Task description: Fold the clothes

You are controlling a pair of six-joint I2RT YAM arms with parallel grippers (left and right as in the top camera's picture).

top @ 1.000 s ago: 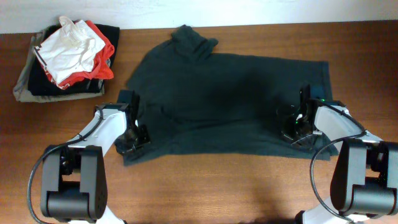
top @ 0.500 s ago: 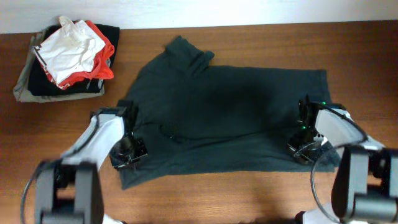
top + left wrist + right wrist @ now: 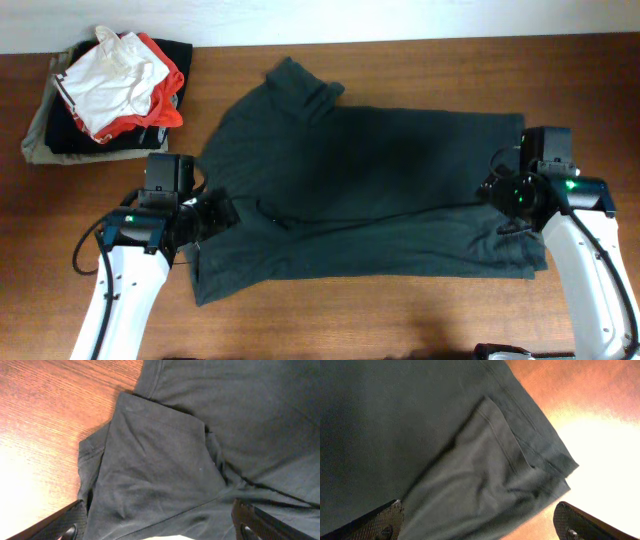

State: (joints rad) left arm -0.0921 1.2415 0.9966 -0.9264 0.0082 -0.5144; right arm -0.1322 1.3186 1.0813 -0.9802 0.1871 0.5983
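- Charcoal T-shirt (image 3: 360, 190) lies spread across the middle of the wooden table (image 3: 400, 310), with a layer doubled over at each near corner.
- Left gripper (image 3: 157, 525) hovers over the shirt's left corner, fingers wide apart, holding nothing.
- Right gripper (image 3: 480, 522) hangs over the right hem corner, fingers likewise wide and empty.
- Pile of other clothes (image 3: 105, 95) sits at the table's far left.
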